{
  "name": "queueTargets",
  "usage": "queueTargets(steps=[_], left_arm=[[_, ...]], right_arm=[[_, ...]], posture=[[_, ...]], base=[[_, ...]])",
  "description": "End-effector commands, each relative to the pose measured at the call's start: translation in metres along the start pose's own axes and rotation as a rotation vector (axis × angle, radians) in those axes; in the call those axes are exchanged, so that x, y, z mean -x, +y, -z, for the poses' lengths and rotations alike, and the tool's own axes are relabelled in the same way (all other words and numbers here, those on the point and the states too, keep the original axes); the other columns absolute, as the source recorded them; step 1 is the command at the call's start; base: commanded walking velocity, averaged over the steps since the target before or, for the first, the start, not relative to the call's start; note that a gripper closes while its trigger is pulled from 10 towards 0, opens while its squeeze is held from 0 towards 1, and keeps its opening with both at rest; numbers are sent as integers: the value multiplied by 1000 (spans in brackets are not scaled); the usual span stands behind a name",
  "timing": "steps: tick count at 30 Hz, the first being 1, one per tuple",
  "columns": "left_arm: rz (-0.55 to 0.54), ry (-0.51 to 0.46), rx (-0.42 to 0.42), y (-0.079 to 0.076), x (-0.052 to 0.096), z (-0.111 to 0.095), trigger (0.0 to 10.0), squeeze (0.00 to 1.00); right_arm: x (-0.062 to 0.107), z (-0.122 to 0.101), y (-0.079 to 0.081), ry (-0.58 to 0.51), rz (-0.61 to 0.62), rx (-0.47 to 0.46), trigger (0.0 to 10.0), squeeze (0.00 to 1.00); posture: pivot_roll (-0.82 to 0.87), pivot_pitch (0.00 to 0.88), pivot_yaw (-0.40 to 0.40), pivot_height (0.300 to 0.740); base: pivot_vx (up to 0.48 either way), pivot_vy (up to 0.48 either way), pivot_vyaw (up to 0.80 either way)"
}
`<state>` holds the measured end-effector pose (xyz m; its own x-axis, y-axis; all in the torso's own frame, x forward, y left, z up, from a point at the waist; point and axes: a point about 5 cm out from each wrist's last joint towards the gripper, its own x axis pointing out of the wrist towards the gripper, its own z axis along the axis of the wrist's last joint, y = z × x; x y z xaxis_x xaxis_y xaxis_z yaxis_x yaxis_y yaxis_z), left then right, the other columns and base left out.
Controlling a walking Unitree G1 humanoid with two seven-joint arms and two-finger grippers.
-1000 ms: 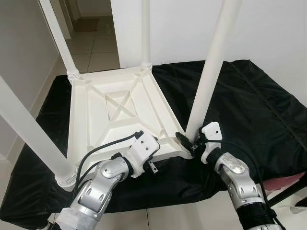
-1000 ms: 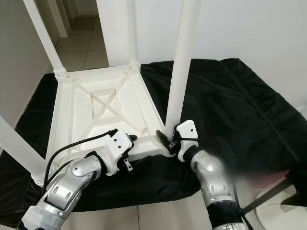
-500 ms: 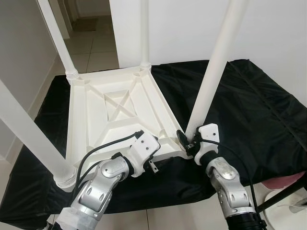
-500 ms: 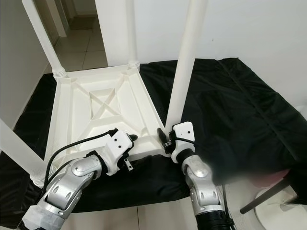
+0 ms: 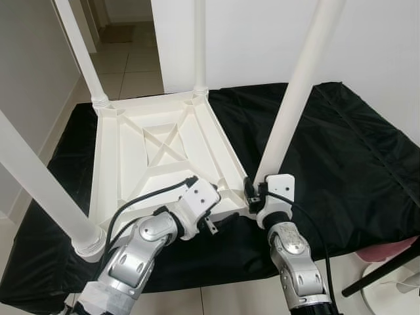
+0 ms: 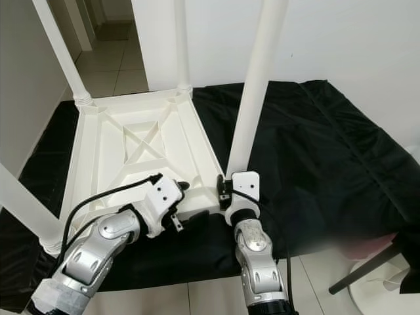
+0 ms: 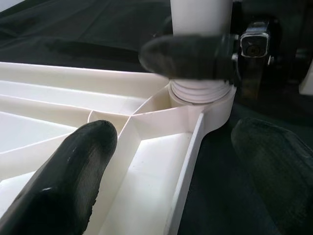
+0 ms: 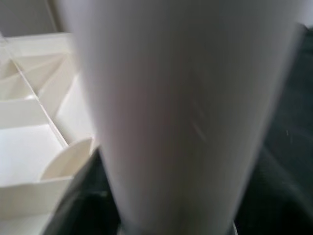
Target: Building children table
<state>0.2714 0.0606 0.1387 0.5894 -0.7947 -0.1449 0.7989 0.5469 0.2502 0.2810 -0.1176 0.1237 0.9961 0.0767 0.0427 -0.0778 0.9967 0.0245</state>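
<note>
The white children's table lies upside down on a black cloth, with its legs pointing up. My right gripper is shut around the base of the near right leg, just above its socket at the table's near corner. This leg looms close in the right wrist view. My left gripper is open at the table's near edge. Its fingers straddle the rim, one inside the ribbed underside and one outside over the cloth. The right gripper's finger crosses the leg.
The black cloth covers the work surface to the right and front. A tiled hallway opens behind on the left, with a white wall straight behind. A pink object and a black rod over a white base sit at the lower right.
My right forearm has swung inward to the left and now stands straight under the near right leg, its gripper still on the leg's base. The left arm has hardly moved.
</note>
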Motion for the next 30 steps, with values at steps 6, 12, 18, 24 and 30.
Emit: queueTargets(steps=[6, 12, 18, 24, 30], left_arm=[[-19, 6, 5, 1, 1, 2, 10000, 0], [-14, 8, 7, -1, 1, 2, 10000, 0], [-13, 11, 8, -1, 2, 3, 10000, 0], [-12, 16, 10, -3, 4, 4, 10000, 0], [-6, 16, 8, -4, 4, 4, 10000, 0]], right_arm=[[3, 0, -1, 8, -18, -18, 10000, 1000], [2, 0, -14, 18, -73, 41, 10000, 1000], [2, 0, -23, 22, -131, 66, 10000, 0], [-1, -3, -28, 5, -235, 82, 10000, 0], [-12, -9, -31, -23, -387, 154, 10000, 0]], posture=[[-44, 0, 34, 740], [-46, 0, 33, 740], [-43, 0, 28, 740], [-35, 0, 26, 740], [-35, 0, 26, 740]], base=[[0, 0, 0], [0, 0, 0], [0, 0, 0], [0, 0, 0], [0, 0, 0]])
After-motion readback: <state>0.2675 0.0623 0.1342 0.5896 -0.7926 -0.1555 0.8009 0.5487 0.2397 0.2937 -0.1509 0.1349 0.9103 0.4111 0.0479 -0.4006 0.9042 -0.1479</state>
